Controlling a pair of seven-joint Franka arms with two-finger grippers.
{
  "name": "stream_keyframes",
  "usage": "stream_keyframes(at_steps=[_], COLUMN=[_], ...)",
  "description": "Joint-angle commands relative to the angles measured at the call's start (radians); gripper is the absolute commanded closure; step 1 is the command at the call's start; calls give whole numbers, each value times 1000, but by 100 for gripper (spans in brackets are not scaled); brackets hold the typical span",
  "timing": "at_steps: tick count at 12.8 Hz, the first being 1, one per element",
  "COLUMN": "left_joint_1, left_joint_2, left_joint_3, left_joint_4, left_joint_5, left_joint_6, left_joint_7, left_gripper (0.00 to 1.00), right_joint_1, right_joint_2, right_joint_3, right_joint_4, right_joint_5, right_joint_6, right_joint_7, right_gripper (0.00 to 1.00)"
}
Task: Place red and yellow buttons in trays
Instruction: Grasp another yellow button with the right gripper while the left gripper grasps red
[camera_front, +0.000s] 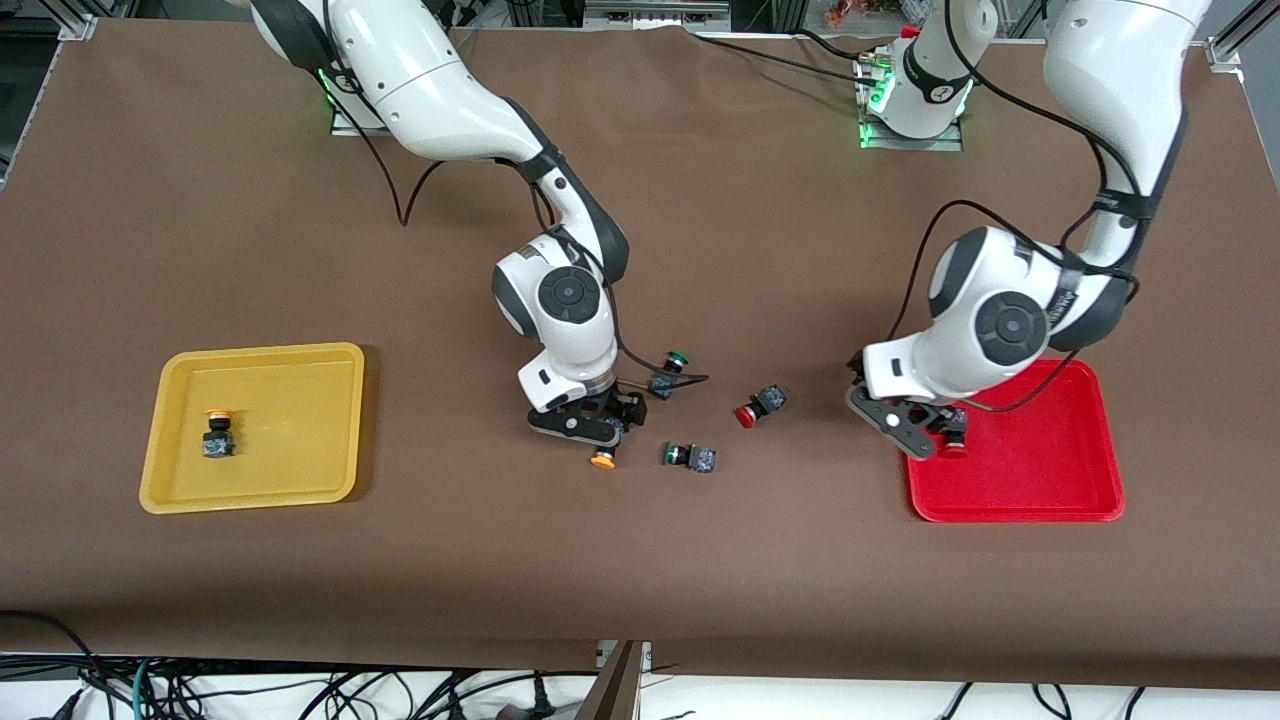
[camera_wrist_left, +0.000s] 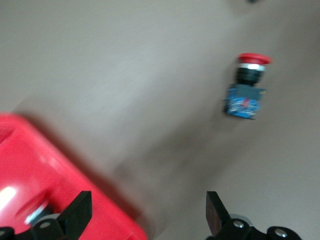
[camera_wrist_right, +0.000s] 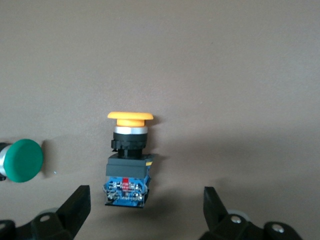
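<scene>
Brown table. Right gripper spread wide, empty, straddling a yellow button lying on its side, cap toward the front camera. Left gripper wide open at red tray rim; red button lies near, on the table.

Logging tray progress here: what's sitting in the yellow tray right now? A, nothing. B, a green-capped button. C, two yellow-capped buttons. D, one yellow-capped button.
D: the front view shows a single yellow-capped button inside the yellow tray, with no other switch in it.
</scene>
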Motion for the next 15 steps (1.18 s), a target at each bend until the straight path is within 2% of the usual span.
stream_keyframes(at_steps=[1,2,3,6,7,9,12,13,15], left_joint_1=[-55,-71,-89,-123,-125,-129,-134,-146,-177], left_joint_2=[18,31,45,59,65,77,100,116,195], left_joint_3=[4,4,4,4,4,4,4,4,5], left_joint_4=[2,2,2,2,2,5,5,21,120], left_joint_5=[5,5,5,43,47,47,45,39,45], left_joint_6=[40,53,75,87,87,89,130,132,130], left_joint_7=[53,55,56,81,81,81,67,62,30], left_gripper=[0,0,0,0,0,0,0,0,0], right_joint_1=[13,14,14,14,13,2,-78,-101,-154], right_joint_2=[33,38,40,46,44,24,-23,-49,-95], right_joint_3=[-14,-14,-14,-14,-14,-44,-48,-48,-48], right_joint_4=[34,34,34,33,33,33,27,22,19], right_joint_5=[-26,-29,-32,-34,-34,-46,-31,-29,-5], right_joint_6=[23,27,27,42,43,36,-16,-76,-192], right_joint_7=[25,25,25,22,8,-59,-226,-302,-462], right_gripper=[15,40,54,85,91,95,94,94,94])
